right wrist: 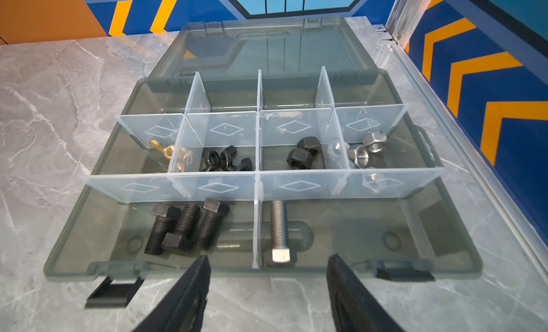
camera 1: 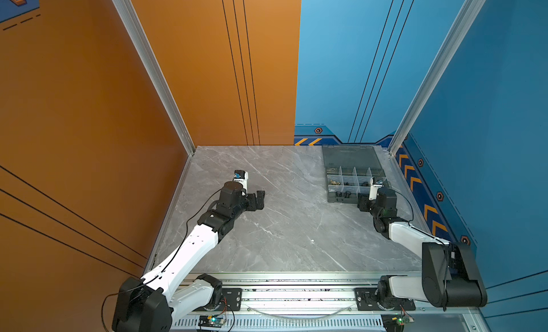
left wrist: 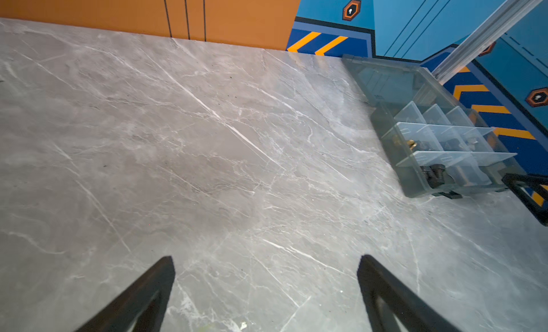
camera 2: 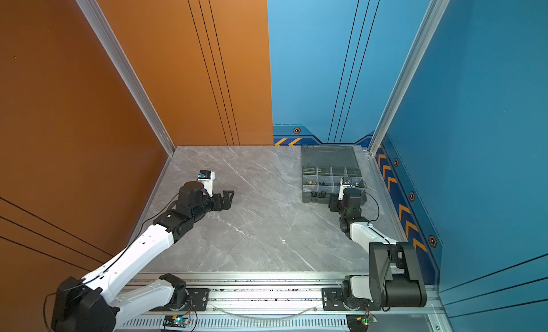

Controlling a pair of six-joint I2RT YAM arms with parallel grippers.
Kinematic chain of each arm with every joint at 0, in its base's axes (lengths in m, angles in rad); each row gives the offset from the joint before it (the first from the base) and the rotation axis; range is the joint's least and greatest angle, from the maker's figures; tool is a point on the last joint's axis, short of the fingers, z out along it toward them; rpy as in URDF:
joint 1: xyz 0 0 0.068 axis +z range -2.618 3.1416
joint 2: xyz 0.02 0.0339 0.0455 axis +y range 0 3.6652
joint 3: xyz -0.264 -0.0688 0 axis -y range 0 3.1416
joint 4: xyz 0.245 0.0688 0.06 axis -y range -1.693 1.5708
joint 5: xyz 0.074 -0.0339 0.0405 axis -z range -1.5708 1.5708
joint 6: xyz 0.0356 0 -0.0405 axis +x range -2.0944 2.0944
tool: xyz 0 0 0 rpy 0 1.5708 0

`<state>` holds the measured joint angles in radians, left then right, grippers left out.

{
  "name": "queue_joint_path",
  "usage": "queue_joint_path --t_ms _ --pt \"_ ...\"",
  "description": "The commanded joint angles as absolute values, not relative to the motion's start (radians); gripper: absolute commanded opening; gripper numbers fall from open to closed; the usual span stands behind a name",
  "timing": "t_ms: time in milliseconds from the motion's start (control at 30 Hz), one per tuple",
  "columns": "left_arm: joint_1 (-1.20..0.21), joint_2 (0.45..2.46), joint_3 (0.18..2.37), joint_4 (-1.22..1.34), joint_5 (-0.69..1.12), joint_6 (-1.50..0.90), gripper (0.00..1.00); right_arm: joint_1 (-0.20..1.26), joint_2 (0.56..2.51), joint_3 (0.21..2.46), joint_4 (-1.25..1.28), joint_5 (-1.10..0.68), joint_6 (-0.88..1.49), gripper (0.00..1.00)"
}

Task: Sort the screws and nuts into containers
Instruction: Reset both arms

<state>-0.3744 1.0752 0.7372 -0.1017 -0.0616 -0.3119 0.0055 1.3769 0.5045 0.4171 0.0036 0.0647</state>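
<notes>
The smoky grey organizer box [camera 1: 332, 194] [camera 2: 307, 194] lies open at the back right of the table. Its containers [right wrist: 370, 226] hold sorted parts. Three black screws [right wrist: 186, 226] and one silver screw [right wrist: 278, 223] lie in the near row. The middle row holds the nuts: brass wing nuts [right wrist: 166, 151], black wing nuts [right wrist: 225, 161], black hex nuts [right wrist: 305, 152] and silver hex nuts [right wrist: 364, 151]. My right gripper [right wrist: 268, 256] [camera 1: 363, 203] is open and empty, just outside the box's near wall. My left gripper [left wrist: 267, 258] [camera 1: 257, 200] hangs wide open over bare marble, far left of the box.
The box lid [right wrist: 267, 48] lies flat toward the back wall. Two black latches [right wrist: 112, 292] stick out from the near wall. An aluminium rail [right wrist: 444, 137] runs close along the box's right side. The marble table [camera 1: 281, 226] stretches between the arms.
</notes>
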Motion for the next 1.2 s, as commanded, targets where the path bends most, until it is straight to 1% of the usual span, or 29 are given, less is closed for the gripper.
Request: queue_joint_path --t_ms 0,167,233,300,367,467,567,600,633,733,867,1033,1167 --pt "-0.35 1.038 0.693 -0.067 -0.127 -0.272 0.98 0.029 1.425 0.49 0.562 0.042 0.043 0.66" --pt "-0.314 0.996 0.637 -0.036 -0.161 -0.246 0.98 0.044 1.505 0.452 0.726 0.104 0.025 0.67" --pt "-0.294 0.979 0.62 -0.033 -0.185 -0.236 0.98 0.027 1.498 0.449 0.712 0.1 0.045 0.67" --pt "-0.264 0.964 0.591 -0.008 -0.19 -0.224 0.98 0.025 1.509 0.425 0.768 0.109 0.052 0.68" --pt "-0.231 0.952 0.558 0.034 -0.184 -0.199 0.98 0.023 1.523 0.41 0.806 0.114 0.055 0.7" --pt "-0.187 0.952 0.472 0.172 -0.189 -0.14 0.98 0.028 1.523 0.405 0.816 0.132 0.055 0.74" --pt "-0.133 0.977 0.394 0.317 -0.186 -0.089 0.98 0.028 1.522 0.405 0.812 0.131 0.055 0.81" --pt "-0.106 0.993 0.372 0.366 -0.175 -0.081 0.98 0.028 1.523 0.406 0.812 0.132 0.055 0.96" --pt "-0.076 1.011 0.358 0.407 -0.151 -0.077 0.98 0.029 1.522 0.408 0.812 0.133 0.055 1.0" --pt "-0.012 1.088 0.336 0.514 -0.108 -0.069 0.98 0.032 1.525 0.4 0.822 0.141 0.053 1.0" --pt "0.042 1.233 0.303 0.724 -0.045 -0.053 0.98 0.031 1.527 0.398 0.832 0.14 0.055 1.0" --pt "0.047 1.371 0.316 0.861 0.009 -0.039 0.98 0.031 1.528 0.393 0.833 0.142 0.055 1.0" --pt "0.045 1.478 0.308 0.975 0.005 -0.038 0.98 0.03 1.528 0.396 0.832 0.141 0.055 1.0"
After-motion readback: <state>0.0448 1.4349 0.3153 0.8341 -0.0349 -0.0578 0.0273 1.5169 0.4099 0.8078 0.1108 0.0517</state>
